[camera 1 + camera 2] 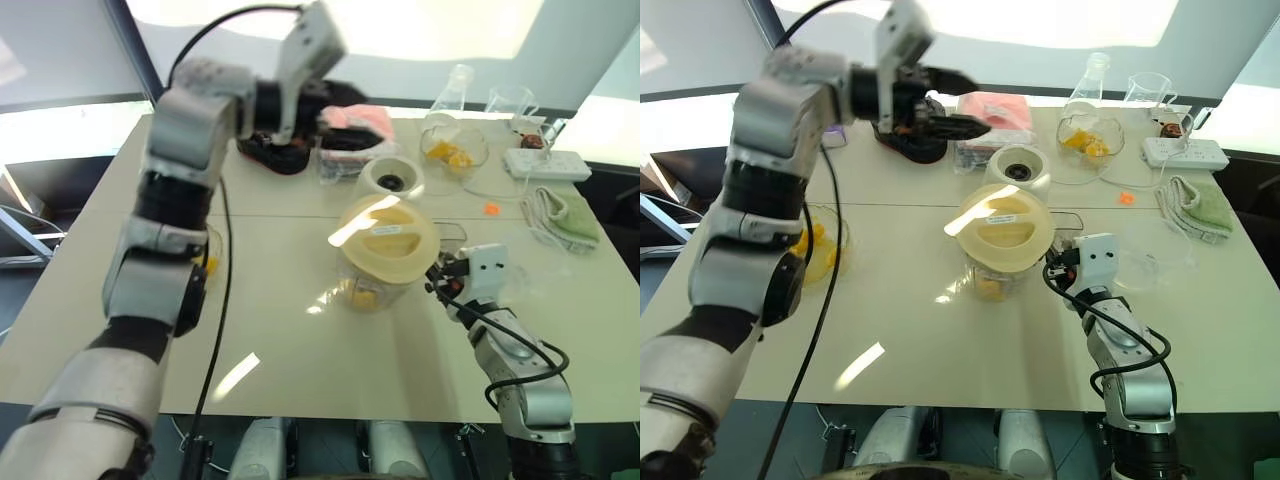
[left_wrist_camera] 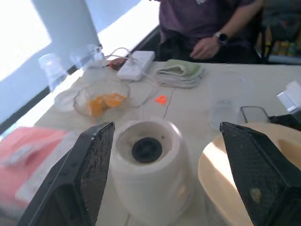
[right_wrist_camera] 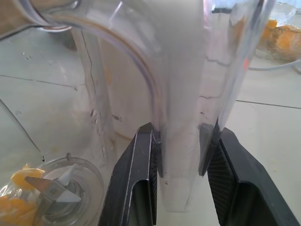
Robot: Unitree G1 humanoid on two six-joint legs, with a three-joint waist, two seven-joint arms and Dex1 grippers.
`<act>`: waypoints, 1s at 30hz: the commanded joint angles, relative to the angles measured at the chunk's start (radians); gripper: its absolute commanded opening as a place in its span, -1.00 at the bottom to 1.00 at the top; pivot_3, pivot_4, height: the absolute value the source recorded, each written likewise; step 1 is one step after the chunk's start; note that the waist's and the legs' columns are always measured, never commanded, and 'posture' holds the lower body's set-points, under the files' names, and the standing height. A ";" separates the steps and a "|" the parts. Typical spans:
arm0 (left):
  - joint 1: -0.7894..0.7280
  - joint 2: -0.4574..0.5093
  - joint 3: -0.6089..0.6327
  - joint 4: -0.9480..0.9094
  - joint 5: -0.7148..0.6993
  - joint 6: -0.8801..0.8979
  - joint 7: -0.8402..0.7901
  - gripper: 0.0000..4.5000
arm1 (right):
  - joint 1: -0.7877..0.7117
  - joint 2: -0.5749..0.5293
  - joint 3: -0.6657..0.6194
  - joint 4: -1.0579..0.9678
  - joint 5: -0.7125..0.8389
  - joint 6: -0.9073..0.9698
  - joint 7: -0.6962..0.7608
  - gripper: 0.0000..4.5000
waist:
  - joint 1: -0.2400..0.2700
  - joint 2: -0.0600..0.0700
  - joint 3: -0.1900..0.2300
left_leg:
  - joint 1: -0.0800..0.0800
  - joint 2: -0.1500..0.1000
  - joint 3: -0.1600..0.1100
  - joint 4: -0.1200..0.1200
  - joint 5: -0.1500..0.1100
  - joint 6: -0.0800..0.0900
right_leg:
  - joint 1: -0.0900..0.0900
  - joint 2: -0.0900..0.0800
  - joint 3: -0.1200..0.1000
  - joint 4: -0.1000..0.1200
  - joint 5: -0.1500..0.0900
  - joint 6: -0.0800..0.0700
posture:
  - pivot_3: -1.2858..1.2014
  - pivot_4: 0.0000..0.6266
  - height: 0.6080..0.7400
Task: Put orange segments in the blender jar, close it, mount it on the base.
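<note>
The right gripper [image 3: 180, 141] is clamped on the clear handle of the blender jar [image 1: 992, 272], one black finger on each side of it, presumably to steady the jar or ready it for lifting onto the base. The jar stands near the middle of the table [image 1: 910, 330], towards the robot's edge, with a cream lid [image 1: 1002, 226] already lying on its mouth. The right wrist view adds what the head views cannot: the blade at the jar's bottom with orange segments [image 3: 16, 200] lying around it.

The left gripper [image 2: 171, 160] hangs above the table with its fingers spread wide and nothing between them, aimed over the base [image 2: 149, 174], which sits just beyond the jar towards the far edge. Its wrist view looks at a slant onto the base's dark socket, and shows a glass bowl [image 2: 101, 100] of fruit and a person seated at the far side. Whether the lid is fully seated I cannot tell.
</note>
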 commanded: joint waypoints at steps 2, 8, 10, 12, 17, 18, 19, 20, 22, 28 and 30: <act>0.271 0.038 0.044 -0.287 -0.045 0.048 0.100 0.66 | -0.028 -0.038 -0.088 -0.187 0.072 0.101 -0.007 -0.60 | -0.002 0.000 0.001 | -0.001 -0.001 0.000 0.000 0.001 -0.003 | 0.000 -0.001 0.001 0.000 0.000 0.000 | 0.03 -0.52 1.00; 0.545 -0.040 0.096 -0.476 -0.094 -0.050 0.252 0.66 | -0.135 -0.150 -0.277 -0.328 0.277 0.319 0.031 -0.60 | 0.015 -0.004 0.004 | -0.001 -0.003 0.000 0.001 0.003 -0.005 | 0.000 -0.004 0.001 0.000 0.002 -0.002 | 0.03 -0.52 1.00; 0.582 -0.062 0.095 -0.492 -0.094 -0.071 0.297 0.66 | -0.211 -0.221 -0.369 -0.337 0.365 0.393 0.043 -0.60 | 0.021 -0.004 0.004 | 0.000 -0.003 0.001 0.002 0.003 -0.005 | 0.001 -0.005 0.001 0.000 0.002 -0.004 | 0.03 -0.52 1.00; 0.609 -0.075 0.086 -0.521 -0.112 -0.068 0.320 0.66 | -0.308 -0.318 -0.433 -0.305 0.425 0.462 0.055 -0.60 | 0.022 -0.004 0.004 | 0.001 -0.003 0.000 0.002 0.004 -0.005 | 0.003 -0.005 0.001 0.000 0.003 -0.005 | 0.03 -0.52 1.00; 0.669 -0.096 0.043 -0.568 -0.114 -0.103 0.365 0.66 | -0.583 -0.449 -0.421 -0.148 0.477 0.541 0.028 -0.60 | 0.017 -0.004 0.004 | 0.003 -0.002 0.000 0.002 0.004 -0.005 | 0.004 -0.003 0.001 0.000 0.001 -0.008 | 0.03 -0.52 1.00; 0.675 -0.099 0.035 -0.573 -0.111 -0.110 0.375 0.66 | -0.630 -0.458 -0.397 -0.111 0.469 0.536 0.022 -0.60 | 0.013 -0.004 0.004 | 0.004 -0.002 0.000 0.002 0.004 -0.005 | 0.004 -0.003 0.001 0.000 0.001 -0.008 | 0.03 -0.52 1.00; 0.678 -0.100 0.029 -0.578 -0.109 -0.117 0.382 0.66 | -0.668 -0.461 -0.372 -0.078 0.455 0.531 0.014 -0.60 | 0.012 -0.004 0.004 | 0.004 -0.002 0.001 0.002 0.004 -0.005 | 0.005 -0.003 0.001 0.000 0.001 -0.008 | 0.03 -0.52 1.00; 0.680 -0.100 0.025 -0.580 -0.109 -0.121 0.387 0.66 | -0.690 -0.463 -0.355 -0.057 0.445 0.528 0.009 -0.60 | 0.012 -0.004 0.004 | 0.004 -0.002 0.001 0.002 0.004 -0.005 | 0.004 -0.003 0.001 0.000 0.002 -0.008 | 0.03 -0.52 1.00; 0.684 -0.103 0.015 -0.593 -0.106 -0.128 0.409 0.66 | -0.759 -0.460 -0.288 0.032 0.395 0.502 -0.008 -0.60 | 0.013 -0.004 0.004 | 0.004 -0.002 0.001 0.002 0.004 -0.005 | 0.005 -0.002 0.001 0.001 0.003 -0.006 | 0.03 -0.52 1.00; 0.706 -0.102 0.015 -0.639 -0.122 -0.120 0.453 0.66 | -0.917 -0.388 -0.127 0.376 0.235 0.334 -0.028 -0.60 | 0.000 -0.004 0.004 | 0.003 -0.002 0.003 0.002 0.004 -0.005 | 0.004 -0.003 0.002 0.000 0.003 -0.005 | 0.03 -0.52 1.00; 0.716 -0.103 0.017 -0.660 -0.125 -0.112 0.473 0.66 | -0.952 -0.359 -0.105 0.495 0.198 0.256 -0.016 -0.60 | 0.000 -0.004 0.004 | 0.002 -0.002 0.002 0.002 0.004 -0.005 | 0.004 -0.003 0.002 0.000 0.004 -0.004 | 0.03 -0.52 1.00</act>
